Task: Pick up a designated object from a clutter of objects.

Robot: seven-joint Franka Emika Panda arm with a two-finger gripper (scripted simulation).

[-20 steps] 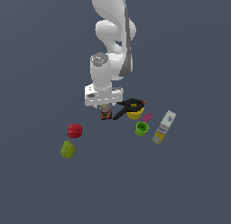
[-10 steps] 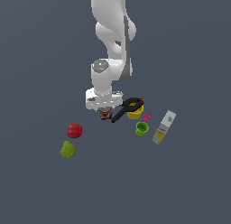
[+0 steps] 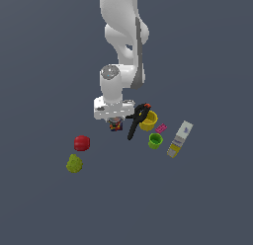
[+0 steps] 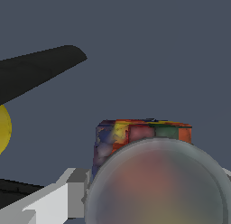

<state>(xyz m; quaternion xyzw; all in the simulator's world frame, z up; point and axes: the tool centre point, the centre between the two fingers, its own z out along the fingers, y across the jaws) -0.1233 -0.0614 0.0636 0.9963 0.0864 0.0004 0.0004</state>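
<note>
Two cups, yellow cup (image 3: 148, 121) and green cup (image 3: 155, 141), hold nothing you can see.
Your gripper (image 3: 115, 121) sits over the can (image 3: 116, 124); whether it pinches is unclear.

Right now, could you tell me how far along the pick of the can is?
Approach looks done: the gripper sits low over the can, and in the wrist view the can lies right by a finger. In hand: closing on it; a firm grip cannot be confirmed. Left: lifting it away from the black clamp and yellow cup.
</note>
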